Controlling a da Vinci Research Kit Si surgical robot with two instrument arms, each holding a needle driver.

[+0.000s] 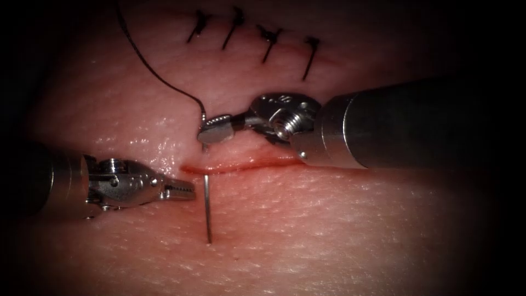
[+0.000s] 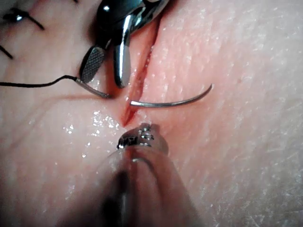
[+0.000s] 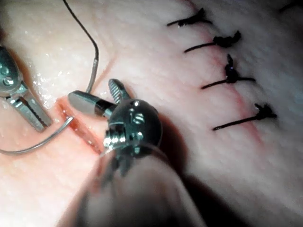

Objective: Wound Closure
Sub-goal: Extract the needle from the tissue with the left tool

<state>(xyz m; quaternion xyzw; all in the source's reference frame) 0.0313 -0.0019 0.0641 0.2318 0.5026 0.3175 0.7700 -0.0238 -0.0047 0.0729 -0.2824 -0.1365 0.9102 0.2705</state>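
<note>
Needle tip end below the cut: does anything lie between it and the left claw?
Nothing visible does. The curved steel needle emerges from the tissue below the cut; the left claw, closed and empty, sits just beside its shaft.

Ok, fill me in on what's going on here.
The needle is in the tissue at the left end of the cut. Its tail enters above the cut in the endoscope view and its pointed half lies free below it. The right tool sits open by the tail, gripping nothing. The left tool holds nothing, just short of the needle. The thread trails up and left. Four stitches cross another cut.
</note>
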